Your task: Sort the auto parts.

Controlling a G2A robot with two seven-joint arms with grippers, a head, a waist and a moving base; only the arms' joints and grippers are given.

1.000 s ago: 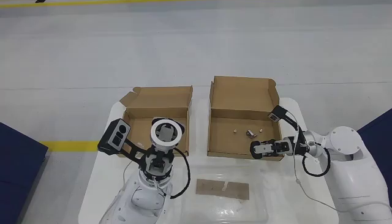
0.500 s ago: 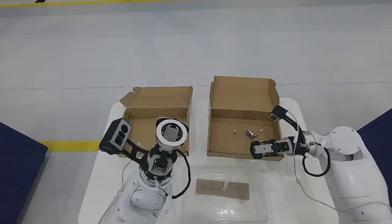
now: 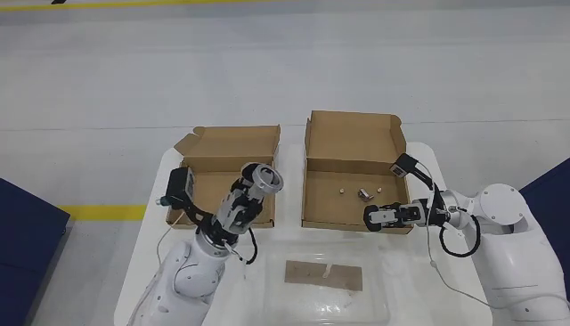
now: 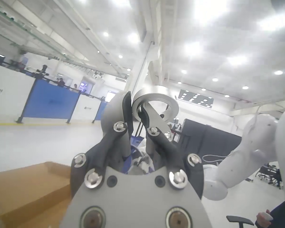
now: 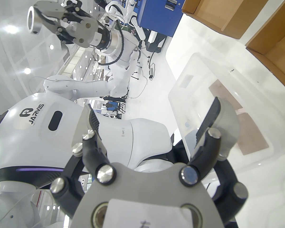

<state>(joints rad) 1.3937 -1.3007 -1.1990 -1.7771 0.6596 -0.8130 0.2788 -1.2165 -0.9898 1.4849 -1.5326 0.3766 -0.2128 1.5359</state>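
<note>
My left gripper (image 4: 135,110) is shut on the rim of a shiny metal ring (image 4: 156,105) and holds it up in the air. From above, the ring (image 3: 266,179) hangs over the right side of the left cardboard box (image 3: 198,186). The right wrist view shows the same ring (image 5: 34,20) held high. My right gripper (image 3: 372,216) is open and holds nothing, well above the front edge of the right cardboard box (image 3: 352,139). Three small parts (image 3: 339,189) (image 3: 365,192) lie in that box.
A clear plastic bin (image 3: 374,301) stands at the table's front, with a flat brown cardboard piece (image 3: 323,274) in it. In the right wrist view the bin (image 5: 199,72) lies just beyond my open fingers (image 5: 212,110). Both boxes have upright back flaps.
The left arm has swung the ring to the right and away from the body, and the wrist has tilted. The right arm has not moved.
</note>
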